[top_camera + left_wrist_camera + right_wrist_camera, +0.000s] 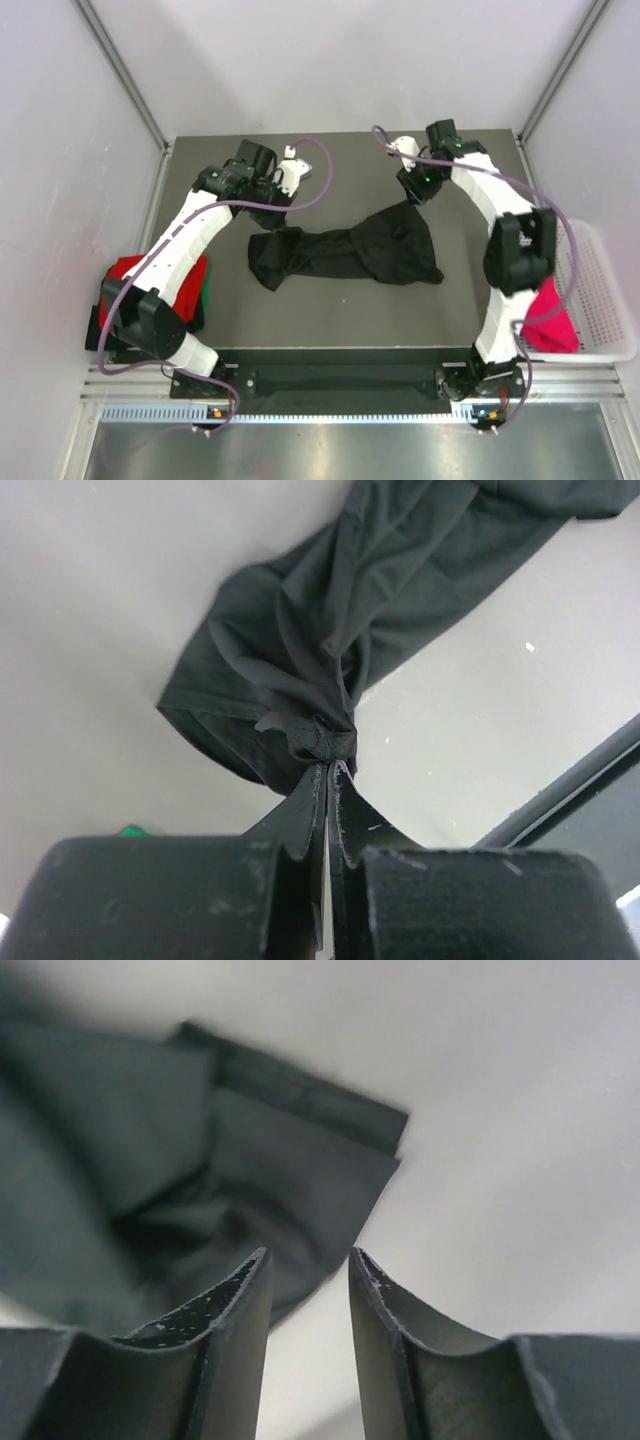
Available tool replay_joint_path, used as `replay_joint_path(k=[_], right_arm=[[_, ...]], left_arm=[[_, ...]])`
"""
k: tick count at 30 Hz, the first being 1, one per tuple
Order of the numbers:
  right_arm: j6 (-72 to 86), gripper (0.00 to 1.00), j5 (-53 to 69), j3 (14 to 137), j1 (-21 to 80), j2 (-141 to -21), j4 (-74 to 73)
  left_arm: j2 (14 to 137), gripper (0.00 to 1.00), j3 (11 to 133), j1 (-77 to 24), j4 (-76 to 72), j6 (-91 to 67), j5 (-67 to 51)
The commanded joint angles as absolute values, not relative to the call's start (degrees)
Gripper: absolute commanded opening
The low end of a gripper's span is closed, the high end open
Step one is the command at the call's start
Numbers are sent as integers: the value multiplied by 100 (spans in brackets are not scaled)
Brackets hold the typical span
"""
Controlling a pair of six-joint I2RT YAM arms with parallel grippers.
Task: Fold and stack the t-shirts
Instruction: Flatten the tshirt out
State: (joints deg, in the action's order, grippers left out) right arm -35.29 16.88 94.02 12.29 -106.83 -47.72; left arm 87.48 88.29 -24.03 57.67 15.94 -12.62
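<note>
T-shirt (pixel 320 620) corner in left gripper (pixel 328 767)

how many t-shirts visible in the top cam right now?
5: black shirt on the table centre; red shirt at the left edge, green and black shirts peeking from beneath it; pink shirt in the basket at right. More may be hidden underneath.

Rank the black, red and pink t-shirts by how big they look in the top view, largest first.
1. black t-shirt, spread out, clearly largest.
2. red t-shirt, piled at left, partly hidden.
3. magenta-pink t-shirt, bunched at the basket, partly hidden, so second and third are less sure.
</note>
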Motion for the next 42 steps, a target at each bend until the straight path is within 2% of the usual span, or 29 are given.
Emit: replay_joint_path(k=[1,6,9,33,36,42], right_arm=[[-3085,38,1863,10342,1011,-11756,-4991],[-2620,39,2232,11774,800,-12743,-5264],[-2505,39,2347,12102,756,-13104,-5274],[-2522,43,2162,12111,852,-13965,-5519],[-2593,41,2066,12129,957,-14080,-5616],[-2549,30,1469,12208,1142,-14177,-5686]], left_arm=[[8526,0,8579,-2356,5581,1529,-1397],[8446,0,8315,-2285,5476,1529,-1441],[8481,0,8279,-2268,5458,1521,-1503],[8517,0,8209,-2180,5388,1494,-1591],[8508,0,8209,-2180,5396,1503,-1591],[8490,0,8200,-2145,5379,1485,-1617]])
